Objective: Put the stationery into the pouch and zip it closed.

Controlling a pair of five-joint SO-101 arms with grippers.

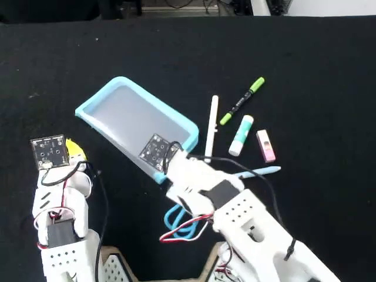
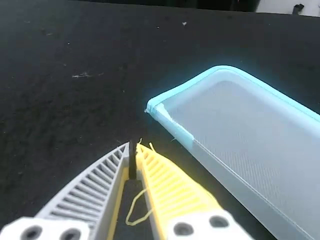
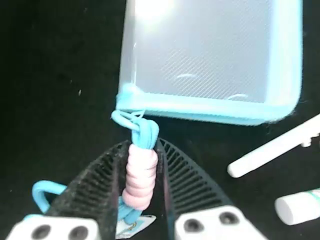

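Observation:
The light-blue translucent pouch [image 1: 138,123] lies flat left of centre, also in the left wrist view [image 2: 240,125] and the right wrist view [image 3: 210,55]. My right gripper [image 3: 141,150] is shut on the pink beaded pull [image 3: 139,175], which is tied by a blue cord to the pouch's near corner. That gripper [image 1: 163,169] sits at the pouch's lower corner in the high view. To the right of the pouch lie a white pen [image 1: 211,126], a green marker [image 1: 242,101], a glue stick [image 1: 241,135], a pink eraser [image 1: 265,145] and a light-blue pen [image 1: 261,171]. My left gripper [image 2: 134,148] is shut on nothing, left of the pouch.
A blue cord loop [image 1: 175,218] trails under the right arm. The black table stretches open behind and to the far right of the stationery. The white pen [image 3: 275,150] and glue stick [image 3: 300,207] lie close beside the right gripper.

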